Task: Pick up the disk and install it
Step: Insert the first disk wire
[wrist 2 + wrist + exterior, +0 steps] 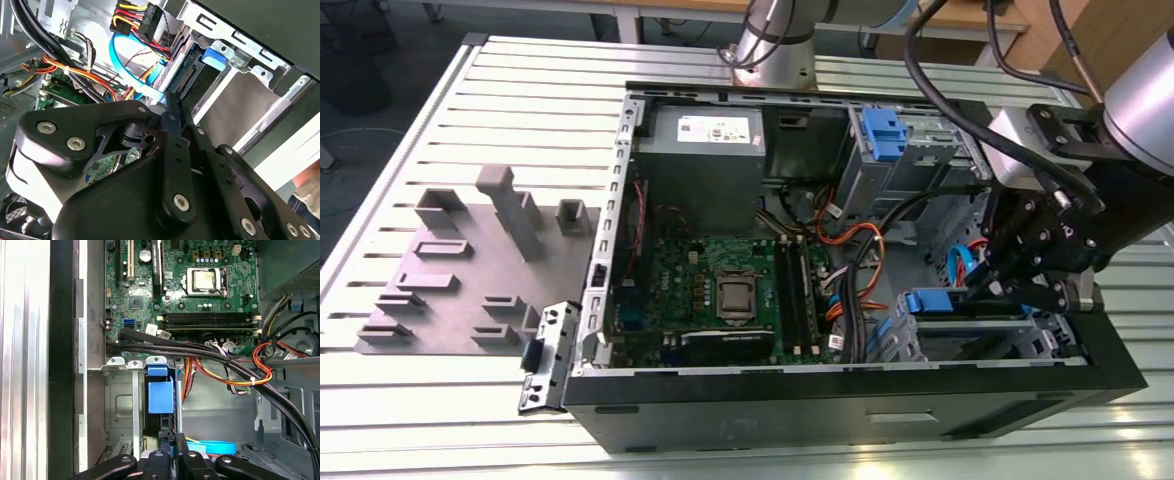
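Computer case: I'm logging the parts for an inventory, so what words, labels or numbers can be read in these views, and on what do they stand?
No text can be quoted.
White sticker on the grey power-supply box, exterior view: carries print, too small to read.
Motherboard, first wrist view: fine white markings, too small and blurred to read.

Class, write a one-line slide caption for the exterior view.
Black robot gripper lowered inside an open black desktop computer case, above the blue-latched drive bay.
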